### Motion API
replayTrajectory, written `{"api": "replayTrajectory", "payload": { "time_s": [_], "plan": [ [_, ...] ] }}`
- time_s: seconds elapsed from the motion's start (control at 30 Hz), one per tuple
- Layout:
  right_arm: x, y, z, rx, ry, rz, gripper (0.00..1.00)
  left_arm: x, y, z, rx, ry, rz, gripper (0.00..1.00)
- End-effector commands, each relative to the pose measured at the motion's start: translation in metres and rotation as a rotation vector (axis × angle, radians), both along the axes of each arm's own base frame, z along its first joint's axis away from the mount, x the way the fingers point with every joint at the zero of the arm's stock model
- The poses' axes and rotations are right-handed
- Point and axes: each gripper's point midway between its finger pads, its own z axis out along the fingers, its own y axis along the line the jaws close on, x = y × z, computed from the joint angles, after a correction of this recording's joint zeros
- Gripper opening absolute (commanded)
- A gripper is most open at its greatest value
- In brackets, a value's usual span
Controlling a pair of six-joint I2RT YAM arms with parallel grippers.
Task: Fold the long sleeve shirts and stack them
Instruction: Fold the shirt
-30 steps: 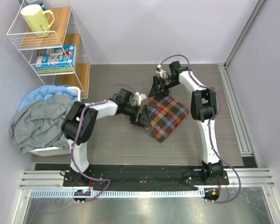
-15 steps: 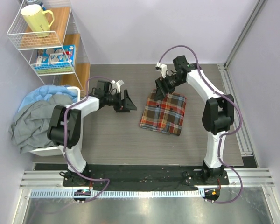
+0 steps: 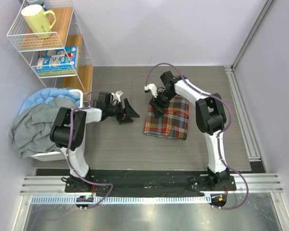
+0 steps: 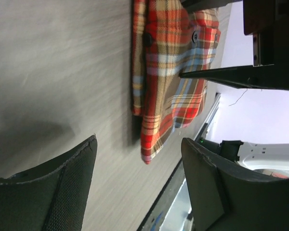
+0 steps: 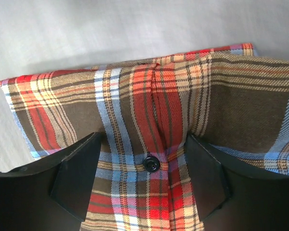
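Observation:
A folded plaid shirt [image 3: 168, 119] in red, brown and yellow lies flat on the table right of centre. My right gripper [image 3: 156, 106] is open and sits over the shirt's upper left part, its fingers either side of a black button [image 5: 151, 163] on the placket. My left gripper [image 3: 130, 113] is open and empty, left of the shirt and apart from it. The left wrist view shows the shirt [image 4: 169, 77] ahead, with the right gripper's dark fingers [image 4: 231, 77] above it.
A white basket [image 3: 53, 155] with grey and blue clothes [image 3: 41, 122] stands at the table's left edge. A wire shelf [image 3: 48, 43] with a yellow mug [image 3: 37, 20] is at the back left. A metal rail [image 3: 243, 115] runs along the right side.
The shirt went from skewed to lying squared up. My left gripper drew back left off the shirt. My right gripper moved toward the table's front, onto the shirt's upper left part.

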Motion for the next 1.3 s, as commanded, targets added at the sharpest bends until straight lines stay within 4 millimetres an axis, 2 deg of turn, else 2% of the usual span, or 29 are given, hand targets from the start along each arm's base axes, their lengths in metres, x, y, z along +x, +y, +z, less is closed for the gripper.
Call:
{"api": "replayTrajectory", "payload": {
  "time_s": [0.0,0.07,0.1,0.13,0.17,0.27,0.37,0.4,0.47,0.5,0.63,0.8,1.0,1.13,1.27],
  "plan": [
    [-0.069,0.022,-0.003,0.076,0.113,0.295,0.75,-0.008,0.006,0.028,-0.082,-0.065,0.057,0.71],
    [-0.079,0.023,0.009,0.137,0.094,0.372,0.75,-0.023,0.010,0.013,-0.069,-0.024,0.078,0.71],
    [-0.082,0.018,0.010,0.147,0.092,0.379,0.75,-0.026,0.011,0.012,-0.073,-0.010,0.099,0.72],
    [-0.080,0.016,0.021,0.163,0.061,0.386,0.76,-0.025,0.010,0.010,-0.076,-0.029,0.117,0.72],
    [-0.077,0.015,0.024,0.173,0.041,0.394,0.79,-0.033,0.011,0.001,-0.071,-0.008,0.126,0.73],
    [-0.060,0.010,0.050,0.197,-0.012,0.337,0.84,-0.036,0.002,-0.008,-0.063,-0.007,0.135,0.76],
    [-0.046,0.001,0.076,0.196,-0.044,0.247,0.84,-0.031,-0.007,-0.016,-0.064,0.002,0.163,0.77],
    [-0.046,-0.004,0.076,0.174,-0.037,0.216,0.84,-0.029,-0.012,-0.016,-0.069,-0.012,0.164,0.77],
    [-0.043,-0.019,0.072,0.111,-0.052,0.183,0.84,-0.026,-0.016,-0.024,-0.058,0.016,0.195,0.76],
    [-0.049,-0.026,0.069,0.089,-0.043,0.177,0.84,-0.028,-0.023,-0.025,-0.056,0.012,0.187,0.75],
    [-0.054,-0.049,0.041,-0.029,-0.024,0.132,0.82,-0.030,-0.028,-0.039,0.014,0.025,0.234,0.73],
    [-0.054,-0.068,0.010,-0.107,-0.007,0.072,0.82,-0.044,-0.035,-0.062,0.112,0.075,0.247,0.70],
    [-0.055,-0.072,-0.015,-0.140,0.023,0.056,0.82,-0.049,-0.048,-0.077,0.140,0.116,0.238,0.65],
    [-0.055,-0.071,-0.021,-0.138,0.042,0.045,0.82,-0.043,-0.051,-0.078,0.139,0.110,0.240,0.62],
    [-0.052,-0.071,-0.022,-0.138,0.035,0.040,0.82,-0.040,-0.056,-0.077,0.127,0.107,0.226,0.54]
  ]
}}
